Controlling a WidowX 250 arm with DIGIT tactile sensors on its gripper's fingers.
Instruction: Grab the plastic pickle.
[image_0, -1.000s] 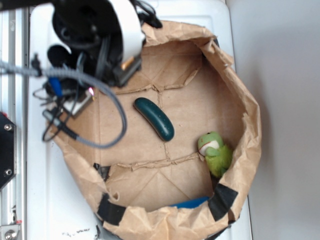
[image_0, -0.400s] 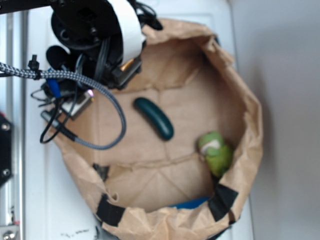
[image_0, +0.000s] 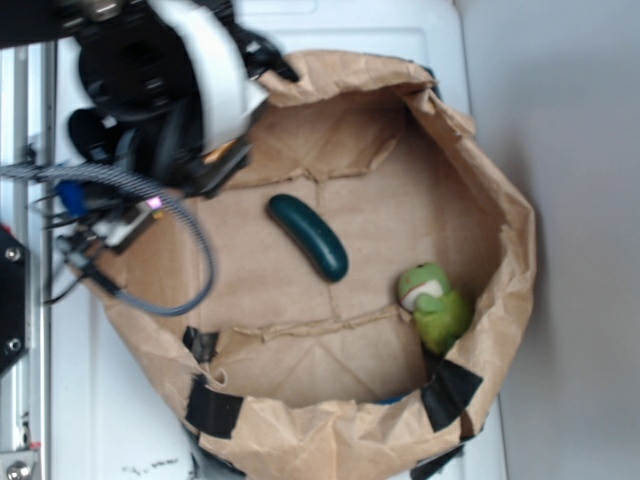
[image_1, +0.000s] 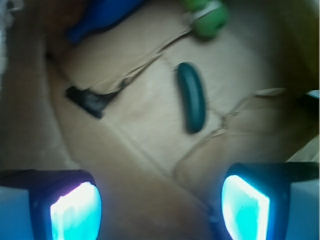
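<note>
A big brown paper bag (image_0: 500, 230) is lying open on a white table (image_0: 100, 400), and its crinkly sides are standing up all around like the walls of a bowl. Black tape (image_0: 212, 408) is sticking on the near edge of the bag in a few spots. The robot arm (image_0: 160, 90) is hanging over the top left corner of the bag, up above the rim, and it is looking a bit blurry there. It is black with a white band, and a striped grey cable (image_0: 150, 190) is looping down from it over the bag's left side. The gripper (image_1: 160, 205) is pointing down into the bag, and its two fingers are sitting far apart, wide open, with nothing between them. The finger pads (image_1: 75, 212) are glowing bright blue in the wrist view. The plastic pickle (image_0: 308, 236) is lying flat on the bag's floor near the middle, slanting from upper left to lower right. It is dark green, smooth and shiny. The gripper is up high and well away from it, not touching it. A fuzzy green frog toy (image_0: 432, 303) is sitting near the right wall of the bag, apart from the pickle. In the wrist view something blue (image_1: 102, 17) is showing at the far edge of the bag, next to the frog.
</note>
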